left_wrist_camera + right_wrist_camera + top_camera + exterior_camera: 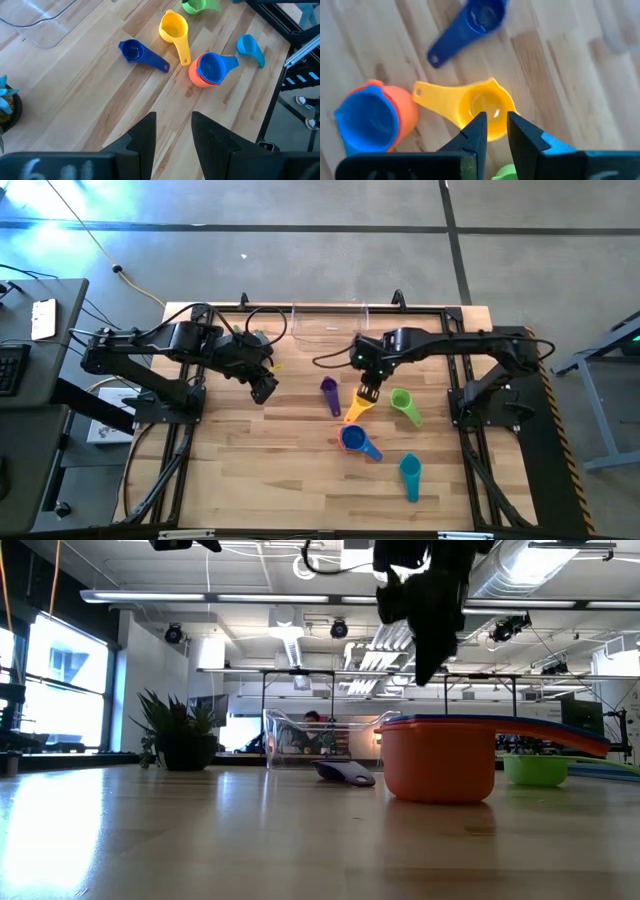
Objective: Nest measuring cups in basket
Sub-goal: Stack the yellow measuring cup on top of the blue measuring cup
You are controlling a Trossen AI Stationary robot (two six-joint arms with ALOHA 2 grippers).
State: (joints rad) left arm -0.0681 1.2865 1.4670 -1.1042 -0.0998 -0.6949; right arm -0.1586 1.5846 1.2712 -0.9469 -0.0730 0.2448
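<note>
Several measuring cups lie on the wooden table. A yellow cup (pixel 357 412) lies with its bowl up, right under my right gripper (pixel 496 125), which hangs above it with a narrow gap between its fingers and nothing in it. A purple cup (pixel 329 394) lies to its left and a green cup (pixel 405 407) to its right. A blue cup sits nested in an orange cup (pixel 352 439), and a teal cup (pixel 411 476) lies nearer the front edge. The clear basket (pixel 330 326) stands at the far edge. My left gripper (pixel 173 130) waits open at the left, above bare wood.
A small potted plant (pixel 180 736) stands near the far left, beside the basket. Bare wood lies between my left gripper and the cups, and along the front edge (pixel 300 510). Cables and a desk lie off the table's left side.
</note>
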